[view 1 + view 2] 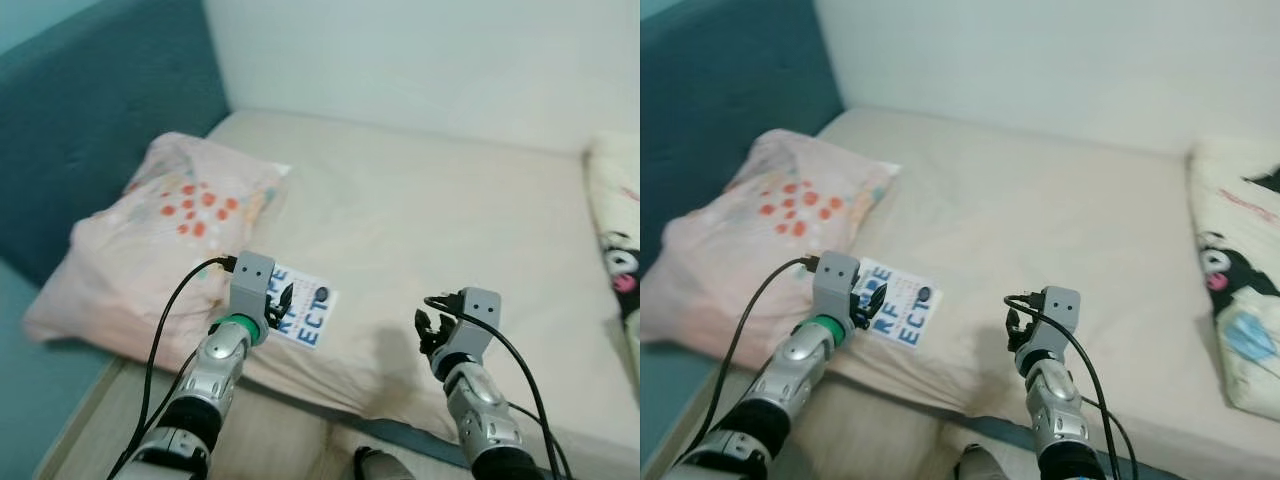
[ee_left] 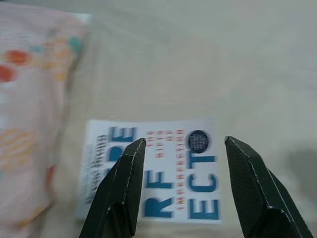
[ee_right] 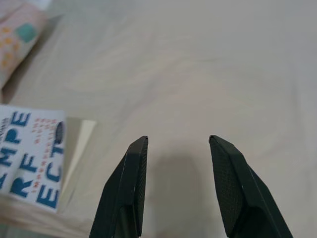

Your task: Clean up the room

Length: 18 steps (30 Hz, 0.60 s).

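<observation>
Below left gripper (image 2: pixel 181 191), fingers spread: paperback book (image 1: pixel 303 303), pillow (image 1: pixel 160 240) at 10 o'clock. Looked light, stiff; pinch an edge. Right gripper (image 3: pixel 174 188) spread, empty.

Both silver arms are stretched forward and bent at the elbow, cables looping off each wrist. The left gripper (image 2: pixel 181 163) is out on the left with its black fingers spread apart. The right gripper (image 3: pixel 176 163) sits nearer on the right, fingers parted too.
</observation>
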### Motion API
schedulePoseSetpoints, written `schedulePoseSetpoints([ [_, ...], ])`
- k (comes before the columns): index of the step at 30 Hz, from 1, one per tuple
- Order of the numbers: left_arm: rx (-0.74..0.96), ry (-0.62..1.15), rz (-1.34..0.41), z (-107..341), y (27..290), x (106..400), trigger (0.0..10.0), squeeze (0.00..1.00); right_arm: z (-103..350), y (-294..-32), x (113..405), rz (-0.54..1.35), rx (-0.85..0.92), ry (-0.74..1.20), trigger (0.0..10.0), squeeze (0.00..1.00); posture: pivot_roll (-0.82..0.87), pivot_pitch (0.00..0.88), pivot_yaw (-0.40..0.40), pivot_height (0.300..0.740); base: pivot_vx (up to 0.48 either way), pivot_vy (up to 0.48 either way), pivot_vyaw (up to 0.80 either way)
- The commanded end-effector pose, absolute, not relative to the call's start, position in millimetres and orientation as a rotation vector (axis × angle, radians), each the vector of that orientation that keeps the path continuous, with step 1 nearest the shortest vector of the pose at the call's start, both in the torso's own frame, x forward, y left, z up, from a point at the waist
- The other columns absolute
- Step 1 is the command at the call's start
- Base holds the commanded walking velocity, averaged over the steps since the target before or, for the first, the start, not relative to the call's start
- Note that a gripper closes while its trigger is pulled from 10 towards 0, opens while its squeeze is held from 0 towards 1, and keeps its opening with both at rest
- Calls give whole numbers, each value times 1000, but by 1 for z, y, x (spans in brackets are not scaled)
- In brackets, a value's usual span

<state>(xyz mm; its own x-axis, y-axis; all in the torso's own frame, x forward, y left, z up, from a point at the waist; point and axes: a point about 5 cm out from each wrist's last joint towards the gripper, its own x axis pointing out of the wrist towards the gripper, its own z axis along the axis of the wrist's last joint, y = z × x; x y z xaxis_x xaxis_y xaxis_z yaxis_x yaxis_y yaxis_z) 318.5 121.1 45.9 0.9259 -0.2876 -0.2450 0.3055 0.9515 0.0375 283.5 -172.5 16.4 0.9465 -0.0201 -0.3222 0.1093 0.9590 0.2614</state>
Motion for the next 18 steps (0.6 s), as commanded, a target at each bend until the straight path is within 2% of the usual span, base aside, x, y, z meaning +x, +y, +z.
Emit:
schedulePoseSetpoints([
  [1,97,246,-310,43,124,316,10000,0,12,-171,279,-66,303,344,10000,0,6,85,112,736,0,0,-800],
  [5,97,234,-308,45,127,315,10000,0,9,-171,276,-54,317,361,10000,0,15,105,109,736,0,0,-800],
  [11,45,214,-242,47,133,316,10000,0,11,-174,274,-34,244,338,10000,0,13,124,105,736,0,0,-800],
  [18,2,219,-199,45,139,312,10000,0,14,-177,272,-40,234,308,10000,0,10,142,121,736,0,0,0],
])
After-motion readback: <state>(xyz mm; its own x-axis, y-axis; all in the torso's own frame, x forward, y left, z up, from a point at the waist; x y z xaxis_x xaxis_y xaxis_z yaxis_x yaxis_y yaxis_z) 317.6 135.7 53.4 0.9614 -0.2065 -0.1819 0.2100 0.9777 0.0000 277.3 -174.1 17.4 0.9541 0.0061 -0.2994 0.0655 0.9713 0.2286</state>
